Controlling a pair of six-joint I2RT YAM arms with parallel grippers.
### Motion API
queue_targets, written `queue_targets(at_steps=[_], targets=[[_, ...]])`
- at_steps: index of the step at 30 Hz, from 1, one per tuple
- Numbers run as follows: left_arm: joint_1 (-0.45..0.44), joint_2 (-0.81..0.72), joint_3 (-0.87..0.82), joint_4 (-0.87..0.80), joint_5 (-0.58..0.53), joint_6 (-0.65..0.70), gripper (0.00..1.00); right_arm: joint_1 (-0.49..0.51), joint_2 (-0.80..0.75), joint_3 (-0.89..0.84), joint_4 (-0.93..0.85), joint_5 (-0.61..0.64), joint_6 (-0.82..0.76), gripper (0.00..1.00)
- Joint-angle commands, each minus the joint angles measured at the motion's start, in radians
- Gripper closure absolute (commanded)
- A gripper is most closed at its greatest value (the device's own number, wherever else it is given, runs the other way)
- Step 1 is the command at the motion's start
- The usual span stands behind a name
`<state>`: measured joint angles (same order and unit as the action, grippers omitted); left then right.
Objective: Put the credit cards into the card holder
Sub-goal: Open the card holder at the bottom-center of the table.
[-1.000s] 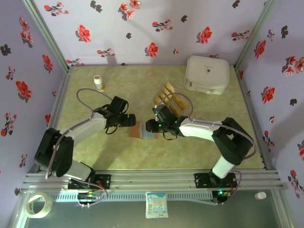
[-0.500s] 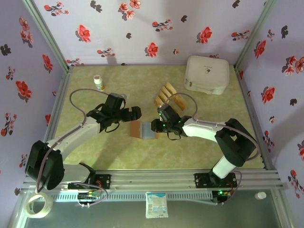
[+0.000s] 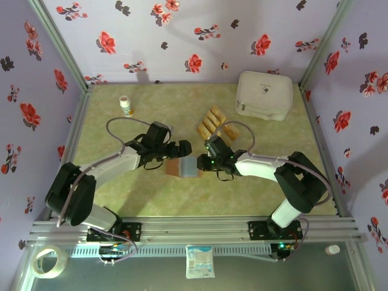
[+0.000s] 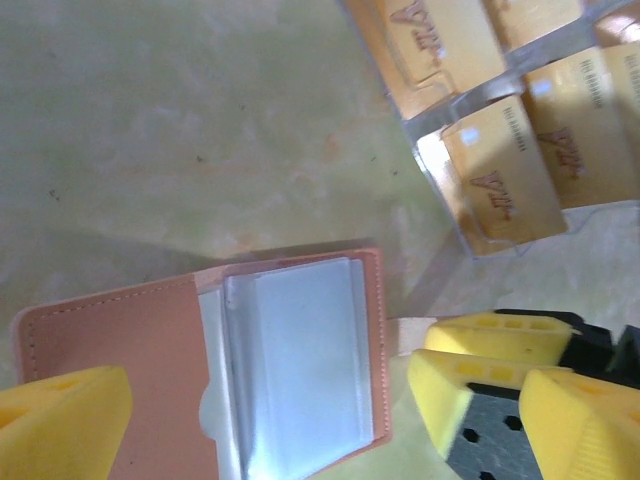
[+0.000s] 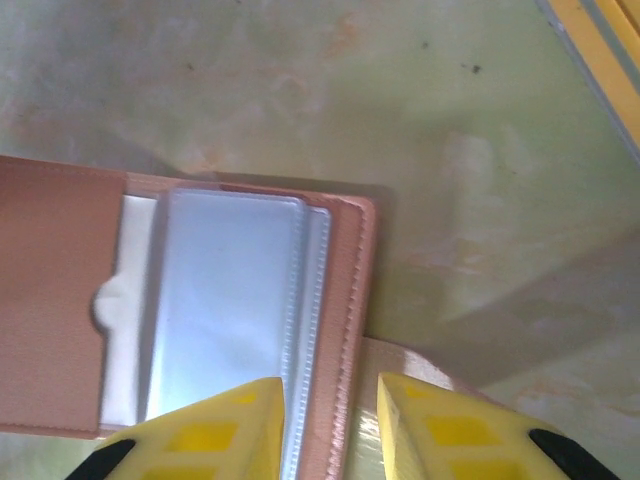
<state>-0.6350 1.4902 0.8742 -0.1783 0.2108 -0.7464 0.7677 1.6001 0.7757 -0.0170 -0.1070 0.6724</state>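
right end effector (image 5: 330,430): narrow, astride card holder (image 5: 60,300) edge, grip unclear | left end effector (image 3: 180,149): wide | advice: pin it flat, then fetch credit cards (image 4: 500,170)

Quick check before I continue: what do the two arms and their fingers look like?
Both arms have pale silver-white links with black joints, and a thin grey cable loops over each. The left gripper and right gripper have black bodies and blocky yellow fingers with small square recesses.

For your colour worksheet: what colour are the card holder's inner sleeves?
Card holder sleeves: pale bluish-grey, clearest from the right wrist.
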Motion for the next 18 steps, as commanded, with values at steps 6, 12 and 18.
queue_targets(at_steps=[6, 12, 18], targets=[[0.013, 0.101, 0.026, -0.044, -0.010, 0.070, 0.00, -0.028, -0.030, -0.097, 0.077, 0.027, 0.026, 0.71], [0.035, 0.145, 0.016, -0.060, -0.013, 0.114, 0.00, -0.039, -0.019, -0.142, 0.126, 0.016, 0.052, 0.72], [0.044, 0.156, 0.025, -0.073, -0.028, 0.161, 0.00, -0.039, -0.034, -0.148, 0.130, -0.005, 0.067, 0.72]])
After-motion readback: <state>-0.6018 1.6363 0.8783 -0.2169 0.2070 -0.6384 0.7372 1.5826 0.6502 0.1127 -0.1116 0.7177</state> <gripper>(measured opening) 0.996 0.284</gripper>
